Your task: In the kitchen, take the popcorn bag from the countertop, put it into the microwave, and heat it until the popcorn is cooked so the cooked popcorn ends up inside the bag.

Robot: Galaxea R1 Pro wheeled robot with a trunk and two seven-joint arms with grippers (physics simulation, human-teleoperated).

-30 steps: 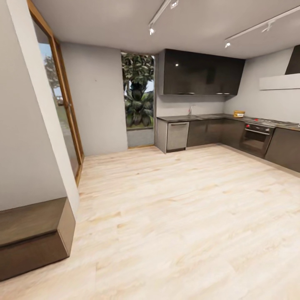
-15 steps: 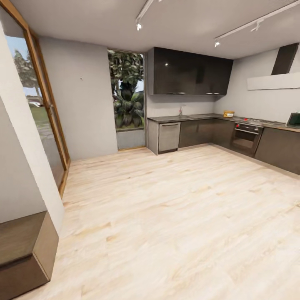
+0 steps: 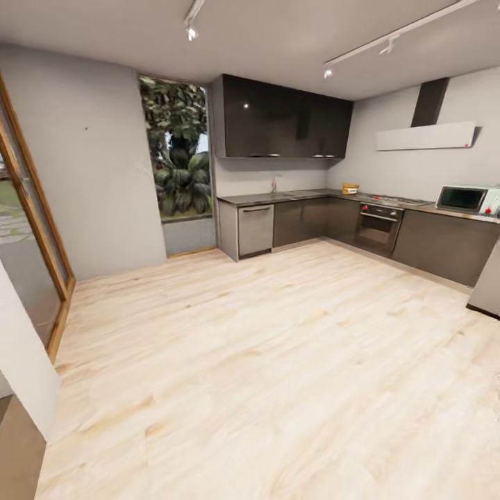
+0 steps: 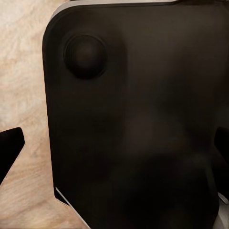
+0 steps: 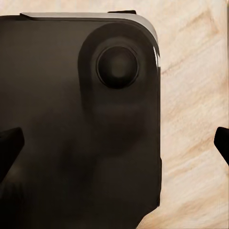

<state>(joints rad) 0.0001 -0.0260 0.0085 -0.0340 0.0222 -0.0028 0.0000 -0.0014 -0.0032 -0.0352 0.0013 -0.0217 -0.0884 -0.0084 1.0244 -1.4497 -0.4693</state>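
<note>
Far across the room, the pale microwave (image 3: 467, 199) stands on the countertop (image 3: 305, 195) at the right end of the kitchen run. A small tan shape, the popcorn bag (image 3: 351, 188), sits on the countertop beside the hob, too far off for detail. In the left wrist view my left gripper (image 4: 114, 148) is open with nothing between its fingers, and two dark fingertips show at the frame edges. My right gripper (image 5: 114, 143) is open and empty too, its fingertips (image 5: 8, 143) at the edges. Both hang over my own dark base.
Light wood floor (image 3: 278, 333) stretches to the dark cabinets. A built-in oven (image 3: 378, 229) and a steel dishwasher front (image 3: 255, 230) sit in the run. A white wall corner (image 3: 24, 361) stands close on the left, and a grey panel (image 3: 487, 285) at the right.
The camera has swung right, so the whole picture slid left. The microwave has come into view at the right, and the brown step at the left has nearly gone.
</note>
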